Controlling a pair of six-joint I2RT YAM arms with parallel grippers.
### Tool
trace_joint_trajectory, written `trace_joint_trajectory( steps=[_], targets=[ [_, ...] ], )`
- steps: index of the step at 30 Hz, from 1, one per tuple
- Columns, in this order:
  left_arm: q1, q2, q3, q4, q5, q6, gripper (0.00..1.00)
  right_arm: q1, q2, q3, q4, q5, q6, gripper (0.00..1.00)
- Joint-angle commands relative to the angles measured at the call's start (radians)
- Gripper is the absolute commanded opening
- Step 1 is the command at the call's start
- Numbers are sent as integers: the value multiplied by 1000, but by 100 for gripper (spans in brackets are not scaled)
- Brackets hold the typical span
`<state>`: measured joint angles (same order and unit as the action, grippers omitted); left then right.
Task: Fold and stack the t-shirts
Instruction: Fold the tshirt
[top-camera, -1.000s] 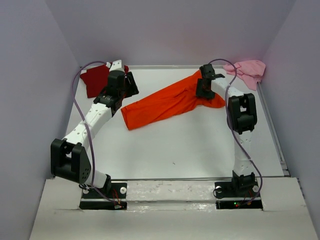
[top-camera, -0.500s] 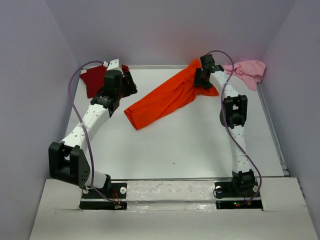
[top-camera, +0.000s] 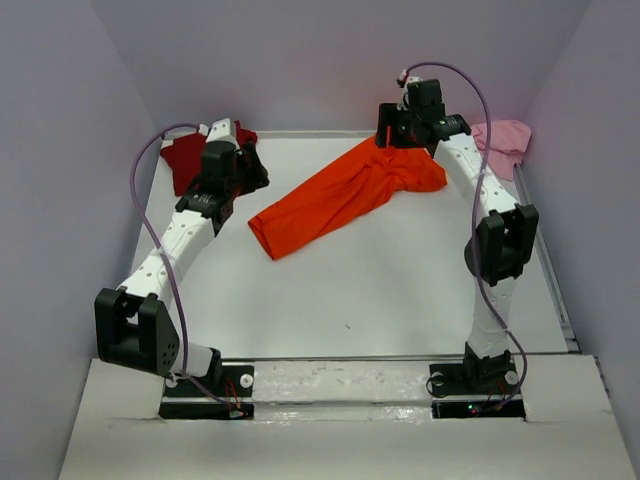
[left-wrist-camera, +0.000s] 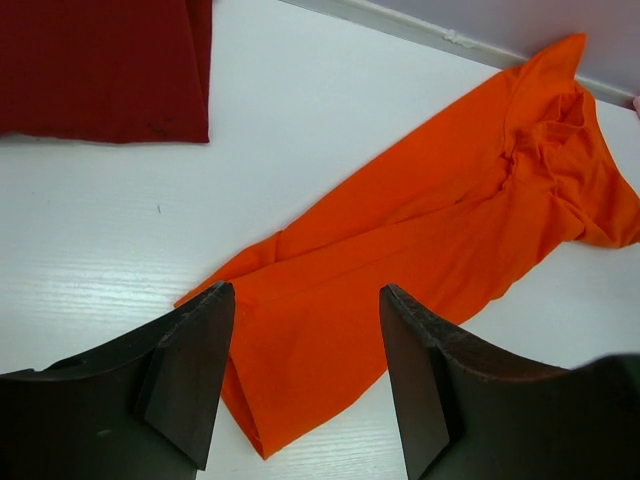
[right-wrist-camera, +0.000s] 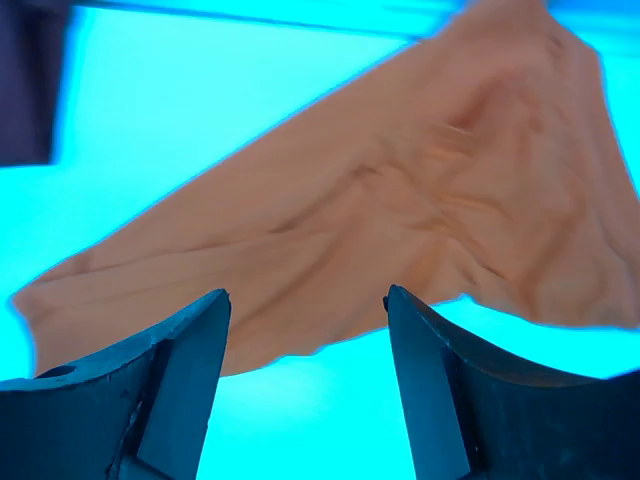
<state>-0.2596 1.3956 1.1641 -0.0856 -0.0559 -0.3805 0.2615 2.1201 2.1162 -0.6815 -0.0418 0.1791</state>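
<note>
The bright orange t-shirt (top-camera: 345, 198) lies in a long diagonal strip, from the table's middle left up to the back right. My left gripper (top-camera: 250, 173) is open and empty, raised over the table beside the strip's near left end (left-wrist-camera: 300, 330). My right gripper (top-camera: 397, 133) is open and empty, raised above the strip's crumpled far end (right-wrist-camera: 350, 230); that view is tinted cyan. The dark red t-shirt (top-camera: 186, 160) lies at the back left, also in the left wrist view (left-wrist-camera: 100, 65). The pale pink t-shirt (top-camera: 505, 140) is bunched at the back right corner.
The white table (top-camera: 380, 290) is enclosed by grey walls on the left, back and right, with a raised rail (top-camera: 320, 133) along the back edge. Both arm bases stand at the near edge.
My right gripper has risen and moved toward the back wall, off the orange t-shirt, whose far end shifted backward and is still crumpled. My left arm drifted slightly left.
</note>
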Motion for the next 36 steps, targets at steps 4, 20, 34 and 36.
trace_joint_trajectory(
  steps=[4,20,34,36],
  targets=[
    [6,-108,-27,55,-51,15,69,206,-45,-163,140,-239,-33,70],
    [33,-156,-53,78,-85,22,70,481,146,-197,352,-377,108,70],
    [45,-156,-53,78,-75,19,70,518,271,-101,398,-474,161,70],
    [46,-158,-55,78,-75,20,70,518,297,-107,416,-490,171,70]
  ],
)
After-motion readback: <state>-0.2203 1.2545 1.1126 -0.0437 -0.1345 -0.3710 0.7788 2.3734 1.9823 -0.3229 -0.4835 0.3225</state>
